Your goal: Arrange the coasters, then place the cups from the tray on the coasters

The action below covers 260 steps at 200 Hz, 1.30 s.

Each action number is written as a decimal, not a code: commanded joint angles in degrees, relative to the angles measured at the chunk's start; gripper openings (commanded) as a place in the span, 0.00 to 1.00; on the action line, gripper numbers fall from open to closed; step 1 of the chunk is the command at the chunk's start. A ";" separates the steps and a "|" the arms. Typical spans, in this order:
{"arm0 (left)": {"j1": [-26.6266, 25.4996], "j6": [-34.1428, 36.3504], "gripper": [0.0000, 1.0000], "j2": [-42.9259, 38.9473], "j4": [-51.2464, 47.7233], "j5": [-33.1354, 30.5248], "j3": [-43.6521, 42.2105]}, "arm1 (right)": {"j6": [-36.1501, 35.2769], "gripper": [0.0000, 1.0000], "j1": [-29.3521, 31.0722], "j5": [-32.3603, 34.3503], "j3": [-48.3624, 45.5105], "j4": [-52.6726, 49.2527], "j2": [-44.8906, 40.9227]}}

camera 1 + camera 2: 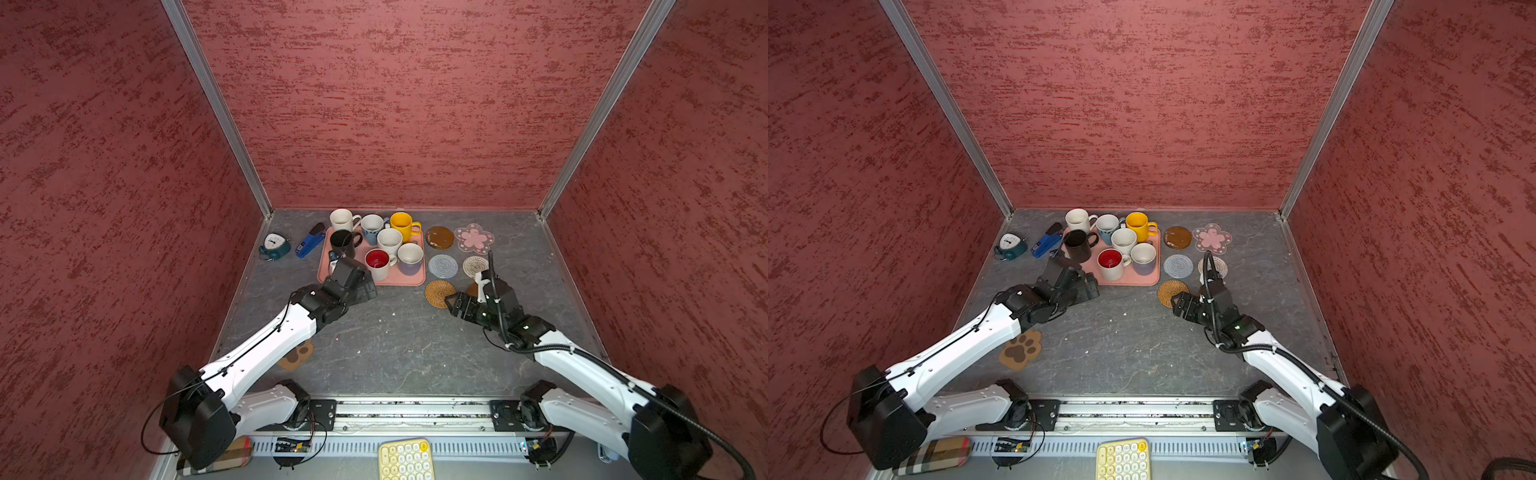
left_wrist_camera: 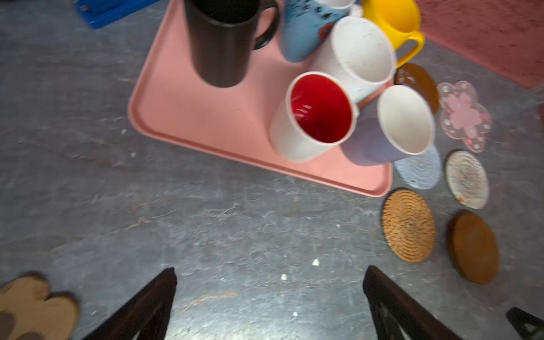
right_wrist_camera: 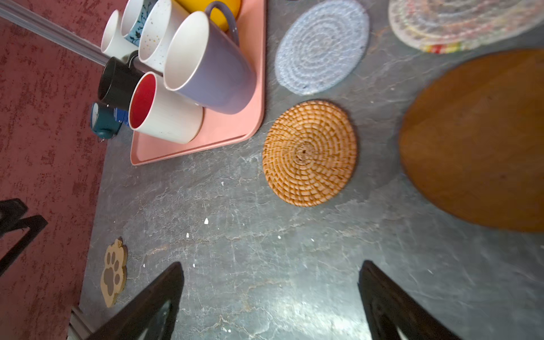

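Hanging wide apart, both sets of jaws hold nothing. The left gripper (image 2: 270,269) has only bare grey table (image 1: 395,345) between its fingers, and the right gripper (image 3: 270,263) likewise.

Left gripper: in both top views it is at the lower-left corner of the tray (image 1: 399,280), near the black mug (image 1: 344,243). Right gripper: just beside the tan rattan coaster (image 1: 438,293), at its lower-right edge.

Cups, centre of frame, crowded: red-lined white mug (image 1: 378,264) and lavender mug (image 1: 410,257) in front. Behind them are the speckled white mug (image 1: 389,240), light blue mug (image 1: 371,228) and yellow mug (image 1: 402,224). The plain white mug (image 1: 341,219) is at the tray's far-left edge; I cannot tell whether it stands on or off it.

Coasters right of the tray: grey crochet (image 1: 443,266), beige woven (image 1: 473,266), amber disc (image 1: 439,237) and pink flower (image 1: 474,238). A second amber disc (image 2: 474,247) lies under the right wrist. The paw-print coaster (image 1: 1020,349) lies well apart, lower left, beside the left forearm.

Handling, as judged: the mugs are stiff, glazed, likely slick, weighty and chippable. Pinch one wall across the rim, or take the handle; the black mug offers the most room. The coasters are light and thin, lying flat. The rattan edge is textured and should grip. The discs and paw-print look rigid and hard to get under, so tip or slide them.
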 commanded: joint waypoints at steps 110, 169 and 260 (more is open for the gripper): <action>28.51 -19.47 1.00 -12.92 -13.64 -6.51 -14.11 | -0.46 0.93 4.26 -1.66 10.42 10.38 14.76; 38.82 -23.50 0.99 -14.14 -8.88 -2.57 -20.37 | -0.22 0.94 4.79 -1.99 11.34 9.00 16.08; 44.60 -22.46 1.00 -8.74 -1.91 1.84 -24.19 | 0.50 0.93 5.57 -2.76 12.89 9.11 19.36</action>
